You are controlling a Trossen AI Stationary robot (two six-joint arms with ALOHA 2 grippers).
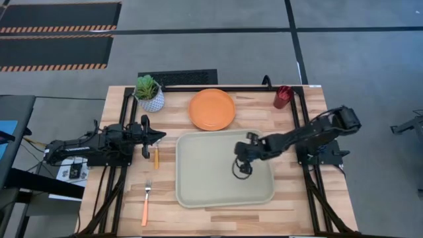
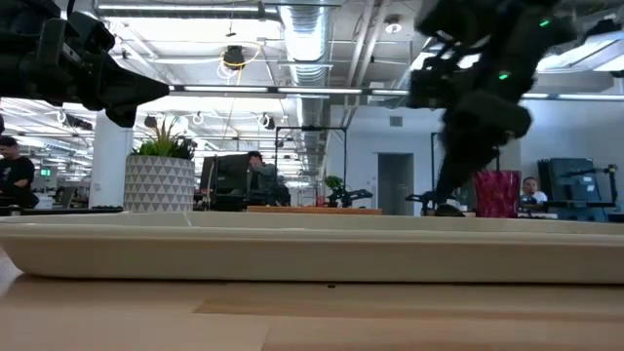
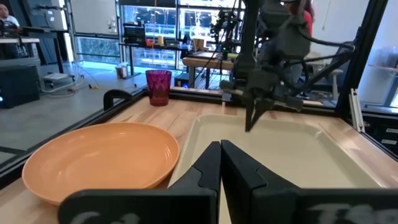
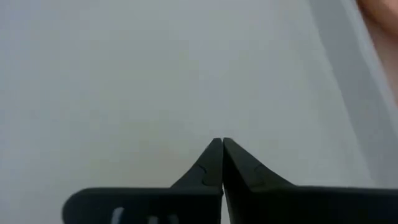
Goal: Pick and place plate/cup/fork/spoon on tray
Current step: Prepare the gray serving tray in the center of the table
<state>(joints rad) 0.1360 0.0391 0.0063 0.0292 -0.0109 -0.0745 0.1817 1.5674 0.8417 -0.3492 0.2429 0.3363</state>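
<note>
The beige tray (image 1: 198, 185) lies at the table's middle. My right gripper (image 1: 242, 169) is shut and empty, pointing down over the tray's right half; the right wrist view shows the tray floor (image 4: 155, 74) and part of its rim. The orange plate (image 1: 212, 109) rests on the table beyond the tray's far edge. The dark red cup (image 1: 283, 96) stands upright at the far right. The fork (image 1: 146, 202) lies left of the tray, near the front. An orange handle (image 1: 156, 158), seemingly the spoon's, lies just near of my left gripper (image 1: 160, 137), which is shut, empty and raised above the table.
A white patterned pot with a green plant (image 1: 149, 94) stands at the far left, beside the plate. Dark frame rails (image 1: 301, 112) run along the table's left and right sides. People sit in the room behind the table.
</note>
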